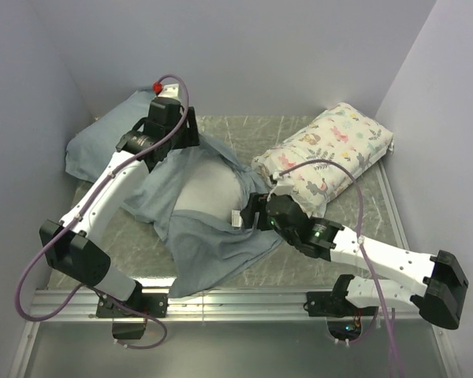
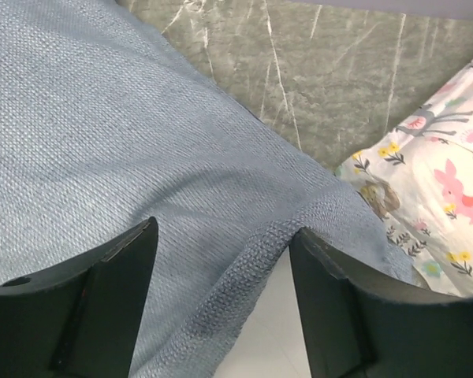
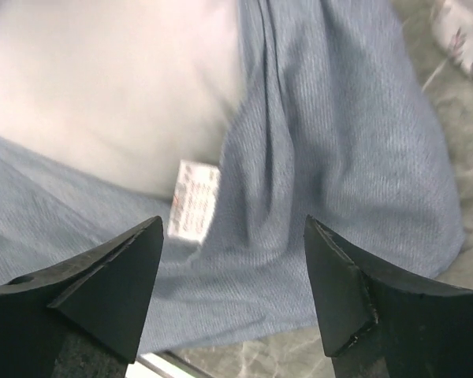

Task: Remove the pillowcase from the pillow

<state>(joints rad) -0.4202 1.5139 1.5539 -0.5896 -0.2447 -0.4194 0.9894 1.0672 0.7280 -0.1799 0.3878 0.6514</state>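
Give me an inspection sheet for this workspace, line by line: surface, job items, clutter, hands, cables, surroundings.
Surface: grey marbled table, mostly under fabric.
Job's things: white pillow partly exposed; pillowcase bunched around it, paler side out; tag showing.
Clutter: floral pillow at far right, beside the pillowcase.
Hands: left hand open over the pillowcase hem; right hand open above fabric near the tag.
Cables: left purple cable loops off the left arm; right purple cable arches over the right arm.
Surroundings: plain pale walls on three sides; metal rail at the near edge.
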